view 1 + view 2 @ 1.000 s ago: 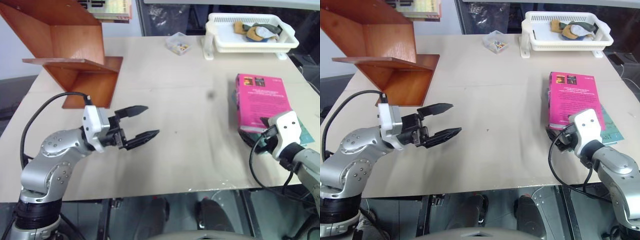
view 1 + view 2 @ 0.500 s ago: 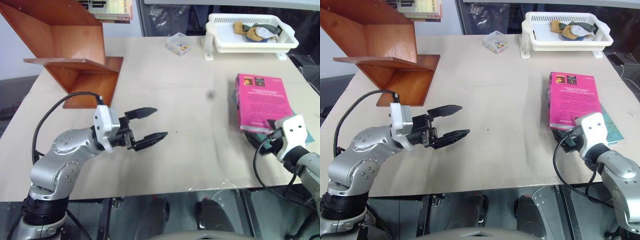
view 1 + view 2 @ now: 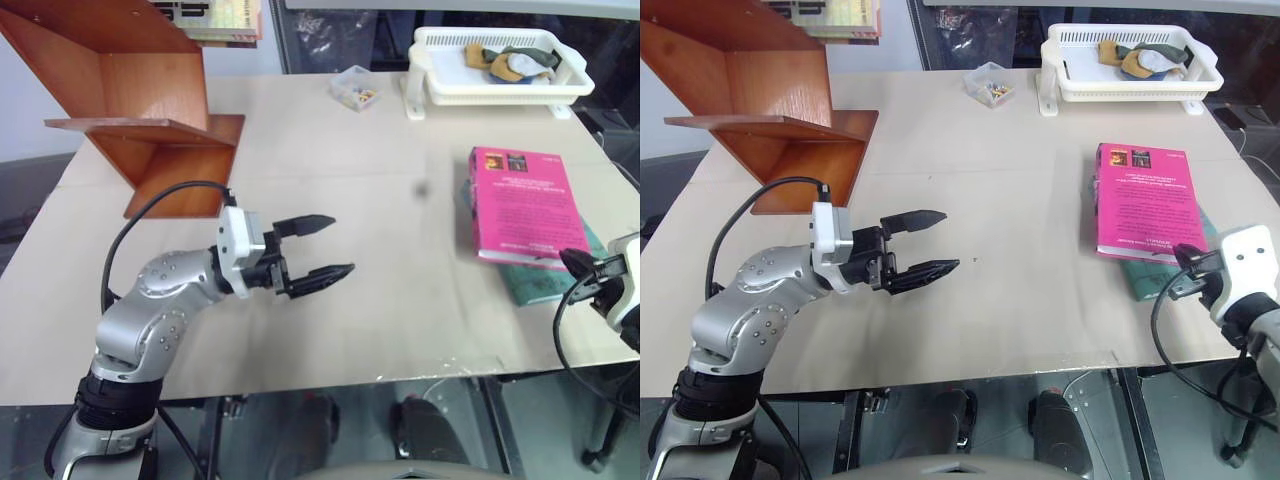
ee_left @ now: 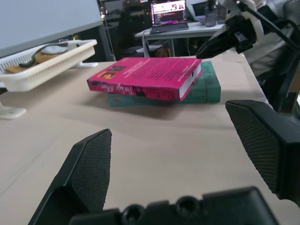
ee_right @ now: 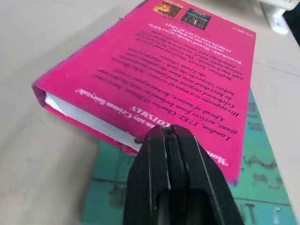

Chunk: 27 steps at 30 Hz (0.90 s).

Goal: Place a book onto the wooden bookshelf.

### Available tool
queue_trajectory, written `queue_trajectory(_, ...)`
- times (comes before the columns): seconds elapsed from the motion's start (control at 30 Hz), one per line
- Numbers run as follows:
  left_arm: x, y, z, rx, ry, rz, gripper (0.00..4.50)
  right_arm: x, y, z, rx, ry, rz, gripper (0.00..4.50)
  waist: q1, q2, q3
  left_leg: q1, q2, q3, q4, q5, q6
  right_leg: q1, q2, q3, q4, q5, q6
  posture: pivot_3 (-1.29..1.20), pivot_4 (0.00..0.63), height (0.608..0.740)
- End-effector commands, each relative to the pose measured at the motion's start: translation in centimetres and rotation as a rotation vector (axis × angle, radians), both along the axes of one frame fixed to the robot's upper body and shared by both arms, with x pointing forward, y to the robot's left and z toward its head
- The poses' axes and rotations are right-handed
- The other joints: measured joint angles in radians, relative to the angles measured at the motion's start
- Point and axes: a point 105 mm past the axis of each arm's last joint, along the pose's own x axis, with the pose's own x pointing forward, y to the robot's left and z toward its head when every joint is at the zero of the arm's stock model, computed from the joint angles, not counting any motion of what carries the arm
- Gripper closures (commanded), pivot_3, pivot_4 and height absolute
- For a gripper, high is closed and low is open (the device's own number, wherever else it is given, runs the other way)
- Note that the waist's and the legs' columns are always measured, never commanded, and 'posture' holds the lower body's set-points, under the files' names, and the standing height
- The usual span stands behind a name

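Since a second ago the right claw [image 3: 1188,262] has drawn back from the pink book's near corner toward the worktop's right edge and closed its fingers on nothing, while the left claw [image 3: 333,247] has slid a little toward the middle.

From the head views, the book [image 3: 520,203] lies flat on a teal book [image 3: 545,283] at the worktop's [image 3: 380,180] right side, well apart from the wooden bookshelf [image 3: 130,110] at the far left (a white basket [image 3: 500,70] sits at the far edge).

Left wrist view: the left claw's fingers [image 4: 89,173] gape wide and empty, facing the book.

Right wrist view: the shut fingers [image 5: 171,173] hover just off the book's near edge.
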Motion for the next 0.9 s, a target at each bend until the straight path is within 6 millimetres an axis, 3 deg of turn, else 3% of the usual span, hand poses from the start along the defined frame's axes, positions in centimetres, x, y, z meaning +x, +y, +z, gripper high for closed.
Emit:
queue_trajectory(0.03,-0.1,-0.2,0.8,-0.005,-0.038,-0.029,0.0,1.4,-4.0,1.9,-0.074,-0.005,-0.083,4.49,0.0,0.0,0.0,0.0,0.0,0.001,0.001,0.0,0.0,0.0,0.0,0.001,0.0,0.001,0.001,0.0,0.15,0.74)
queue_trajectory(0.2,-0.3,-0.1,1.0,-0.008,-0.045,-0.018,0.0,4.4,-7.3,3.0,-0.165,0.065,-0.084,4.49,-0.004,0.001,0.0,0.0,0.001,0.003,0.001,0.0,0.0,0.0,0.001,0.002,-0.001,0.001,0.002,0.0,0.15,0.74)
queue_trajectory(0.43,-1.2,0.1,0.9,-0.008,-0.045,0.017,0.0,9.1,-8.7,4.0,-0.179,0.11,-0.073,4.49,-0.016,0.003,0.002,0.0,0.001,0.005,0.0,0.001,-0.001,-0.001,0.0,0.004,-0.002,0.001,0.002,0.0,0.15,0.74)
queue_trajectory(0.63,-2.0,0.5,0.8,-0.016,-0.035,0.074,0.0,12.3,-7.7,3.3,-0.203,0.173,-0.034,4.49,-0.024,0.003,0.002,-0.001,0.001,0.006,0.0,0.001,-0.001,-0.002,-0.004,0.005,-0.003,0.001,0.002,0.0,0.15,0.74)
queue_trajectory(0.9,-2.4,0.9,1.1,-0.019,-0.035,0.113,0.0,14.1,-5.5,1.2,-0.223,0.235,0.046,4.49,-0.02,0.004,0.002,-0.003,0.001,0.006,0.0,0.001,-0.001,-0.003,-0.004,0.005,-0.003,0.001,0.002,0.0,0.15,0.74)
